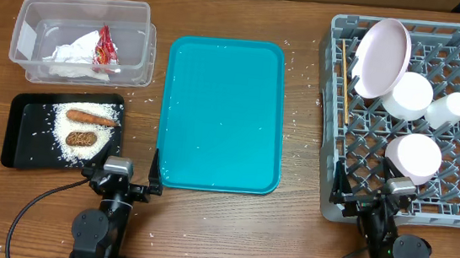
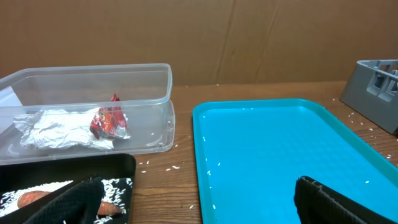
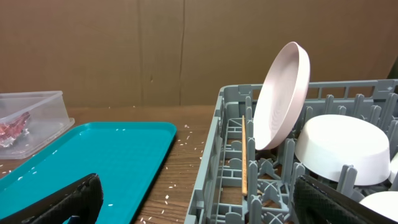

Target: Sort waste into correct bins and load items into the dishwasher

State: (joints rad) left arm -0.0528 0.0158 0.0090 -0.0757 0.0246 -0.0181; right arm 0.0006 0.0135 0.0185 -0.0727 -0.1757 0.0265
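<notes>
Showing the waste in its bins and the dishes racked: in the overhead view you find the crumpled white napkins and the red-and-white wrapper together inside the clear tub at the far left of the table, the wrapper resting against the napkins. Just in front of the tub, the black tray carries a patch of loose rice. The orange carrot and the brown oval piece lie on the rice, the carrot on the side nearer the tub. On the right, the grey dish rack holds the dishes. The large plate stands tilted on edge near its far left corner, with one bowl just beside it. The small cup sits to that bowl's right, and a second bowl is nearer the rack's front edge. The chopsticks run along the rack's left side. Between the bins and the rack lies the teal tray, flecked with a few grains, and more grains dot the table around it. Your left fingers are spread wide and hold nothing, well above the gap between the black tray and the teal tray. Your right fingers are likewise spread and empty, at the rack's front left corner.
</notes>
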